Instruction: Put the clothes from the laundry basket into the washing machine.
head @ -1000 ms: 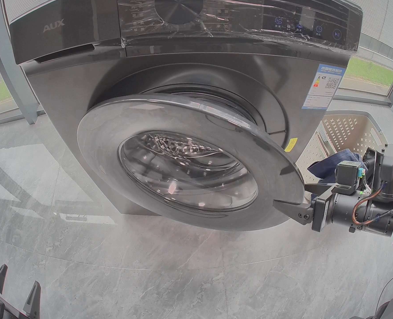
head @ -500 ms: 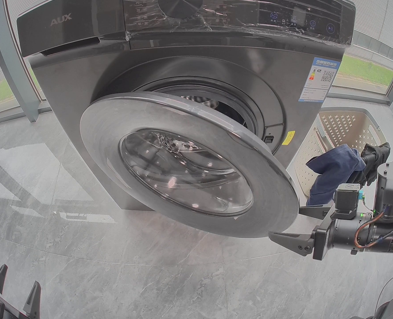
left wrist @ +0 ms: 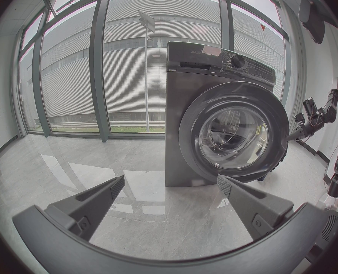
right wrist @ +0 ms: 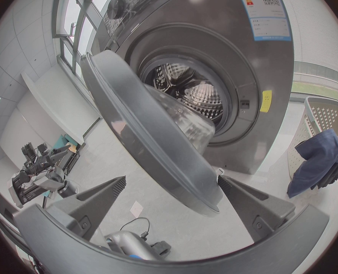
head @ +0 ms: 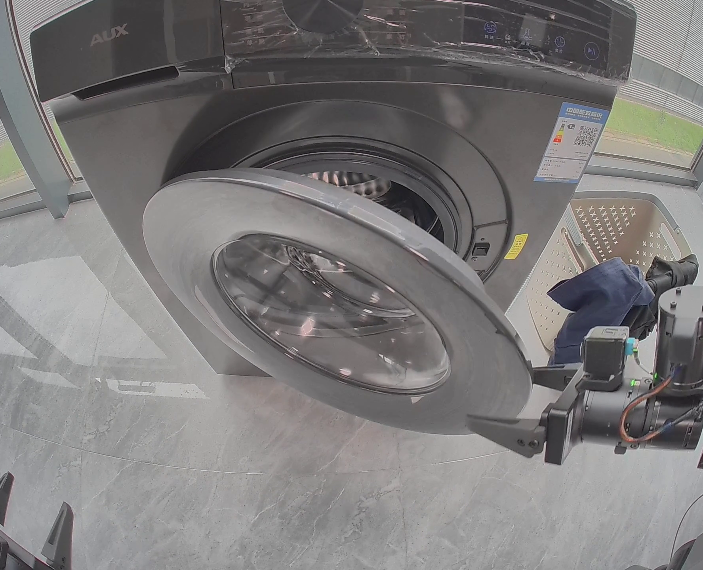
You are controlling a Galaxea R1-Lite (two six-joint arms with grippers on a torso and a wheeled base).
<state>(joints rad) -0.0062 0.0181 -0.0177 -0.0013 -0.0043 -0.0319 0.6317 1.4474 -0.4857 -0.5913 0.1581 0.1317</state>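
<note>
Grey floor: your right gripper (head: 502, 399), fingers wide astride the half-open washing machine door (head: 327, 302) rim, sits nearest the blue garment (head: 601, 298) draped over the laundry basket (head: 628, 223) behind it; left gripper (head: 26, 510) also wide.

Head: near, down on washing machine (head: 518, 120); left wrist: far, facing it; right wrist: close; door (head: 335, 302) shared by all

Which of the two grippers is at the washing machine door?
The right gripper, open, fingers either side of the door edge; the left gripper, also open, sits low and away from it.
</note>
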